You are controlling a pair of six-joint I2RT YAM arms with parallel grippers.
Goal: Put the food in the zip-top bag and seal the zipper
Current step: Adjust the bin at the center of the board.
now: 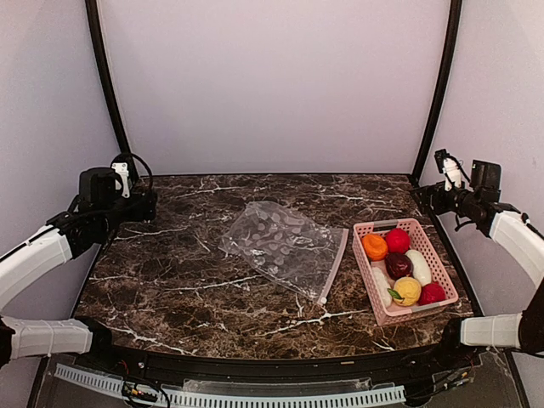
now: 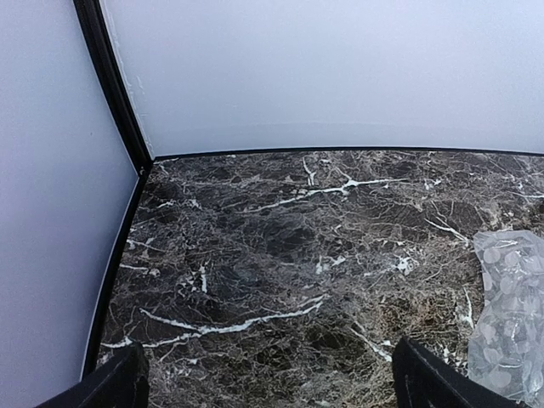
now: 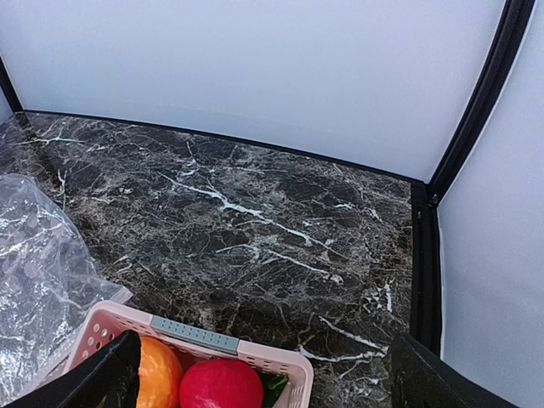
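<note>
The clear spotted zip-top bag lies flat mid-table, its white zipper strip along the right edge. The food sits in a pink basket to its right: an orange ball, red balls, a maroon ball, a yellow ball and white radishes. My left gripper is raised at the far left, open and empty. My right gripper is raised at the far right, open and empty. The right wrist view shows the orange ball, a red ball and the bag.
The dark marble table is ringed by white walls and black corner posts. The bag's corner shows at the right of the left wrist view. The basket's far rim lies just below my right fingers.
</note>
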